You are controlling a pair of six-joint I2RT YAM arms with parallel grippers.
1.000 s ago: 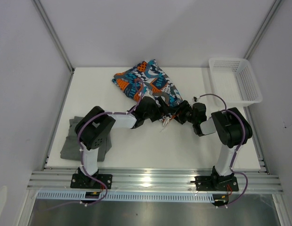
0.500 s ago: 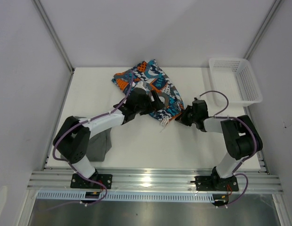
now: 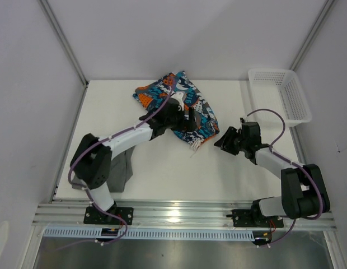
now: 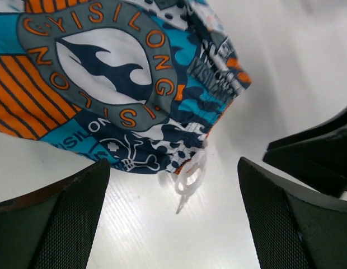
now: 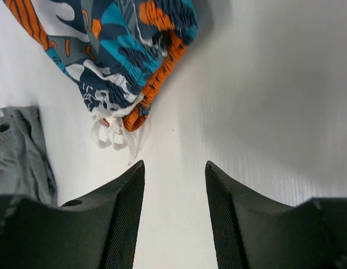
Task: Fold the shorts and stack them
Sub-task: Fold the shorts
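The dark grey shorts (image 3: 124, 169) lie crumpled near left, and beyond them the right gripper (image 3: 225, 141) and the left gripper (image 3: 190, 120) hover open and empty by the waistband of the patterned shorts (image 3: 162, 92), far centre, where a shallow pinch might snag only the drawstring (image 4: 187, 178).

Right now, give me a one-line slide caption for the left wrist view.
Open left gripper framing the white drawstring of the patterned shorts on the white table.

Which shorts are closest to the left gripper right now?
The patterned shorts, blue, teal and orange, right beneath the open left gripper; the grey shorts lie by that arm's base.
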